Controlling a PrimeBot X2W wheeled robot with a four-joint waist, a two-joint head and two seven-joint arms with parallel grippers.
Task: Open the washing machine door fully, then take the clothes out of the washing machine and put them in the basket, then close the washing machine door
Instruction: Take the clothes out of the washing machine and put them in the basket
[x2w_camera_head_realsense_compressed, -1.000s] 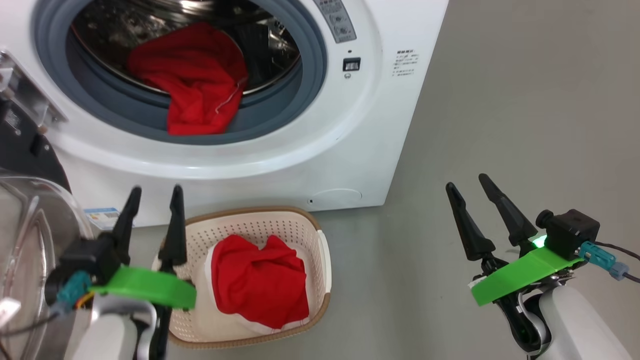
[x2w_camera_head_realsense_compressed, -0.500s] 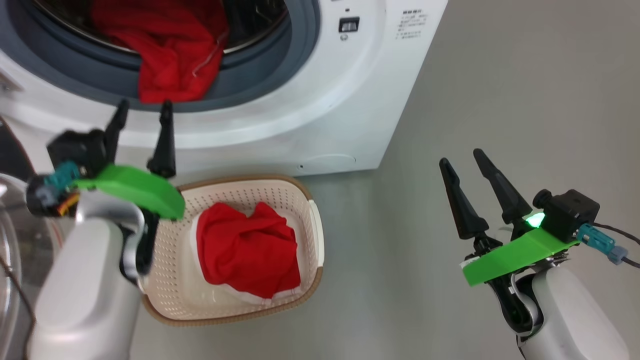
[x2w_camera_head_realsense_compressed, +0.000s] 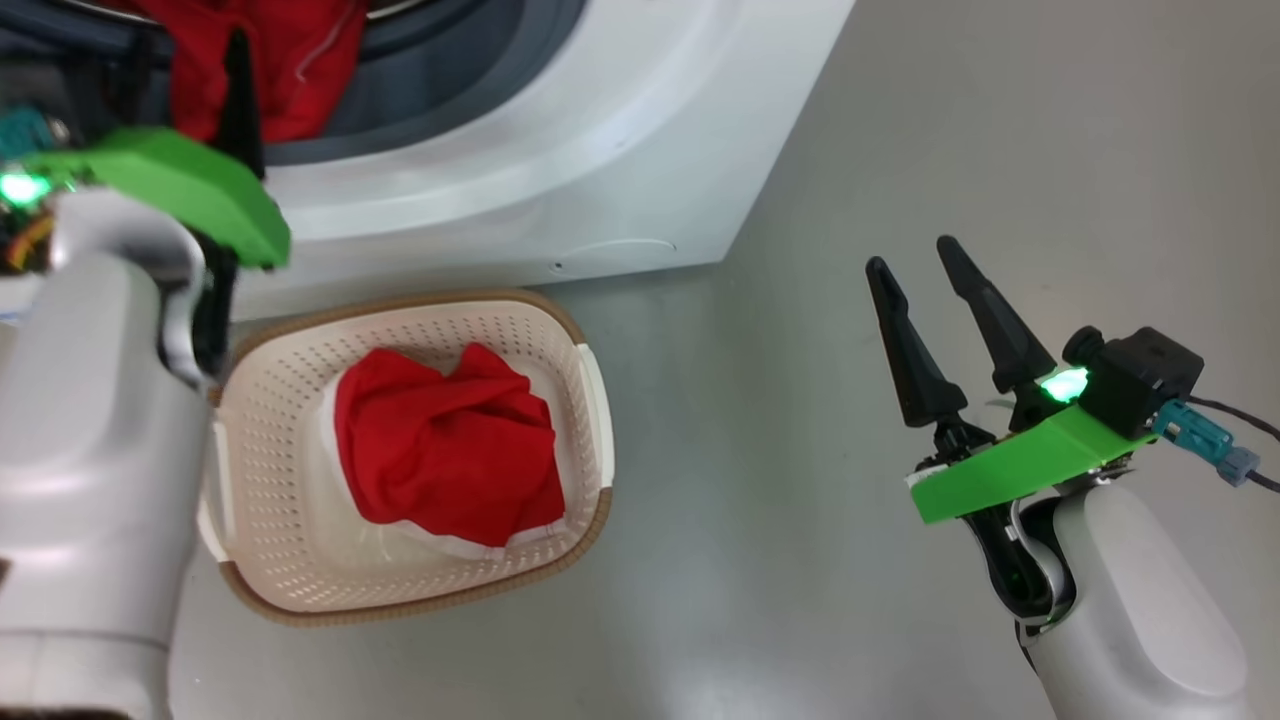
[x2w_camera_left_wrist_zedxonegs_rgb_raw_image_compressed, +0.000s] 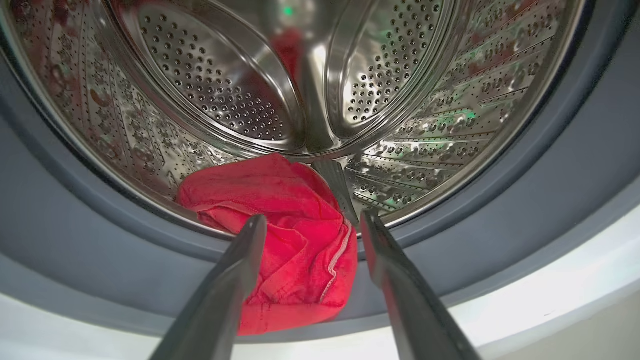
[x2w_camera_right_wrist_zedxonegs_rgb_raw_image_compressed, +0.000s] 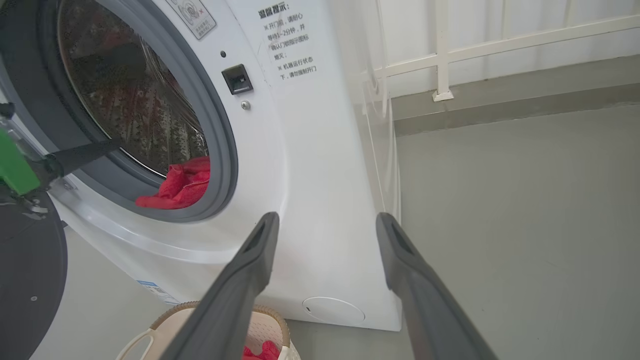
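Observation:
The washing machine (x2w_camera_head_realsense_compressed: 560, 150) stands with its door (x2w_camera_right_wrist_zedxonegs_rgb_raw_image_compressed: 25, 280) swung open, a black disc at the lower left of the right wrist view. A red garment of the clothes (x2w_camera_left_wrist_zedxonegs_rgb_raw_image_compressed: 285, 225) lies at the drum's front and drapes over the grey rubber ring (x2w_camera_left_wrist_zedxonegs_rgb_raw_image_compressed: 75, 235). My left gripper (x2w_camera_left_wrist_zedxonegs_rgb_raw_image_compressed: 314, 220) is open at the drum mouth, its fingers either side of that garment and just short of it. Another red garment (x2w_camera_head_realsense_compressed: 440, 450) lies in the basket (x2w_camera_head_realsense_compressed: 590, 400) on the floor before the machine. My right gripper (x2w_camera_head_realsense_compressed: 910, 252) hangs open and empty over the floor to the right.
Grey floor (x2w_camera_head_realsense_compressed: 1000, 150) spreads to the right of the machine. A white railing (x2w_camera_right_wrist_zedxonegs_rgb_raw_image_compressed: 440, 50) runs along the back wall. My pale left forearm (x2w_camera_head_realsense_compressed: 90, 420) overlaps the basket's left edge in the head view.
My left gripper has moved from beside the basket to the drum mouth, still open. The head camera has shifted, so the machine sits higher in view. The right gripper has barely moved.

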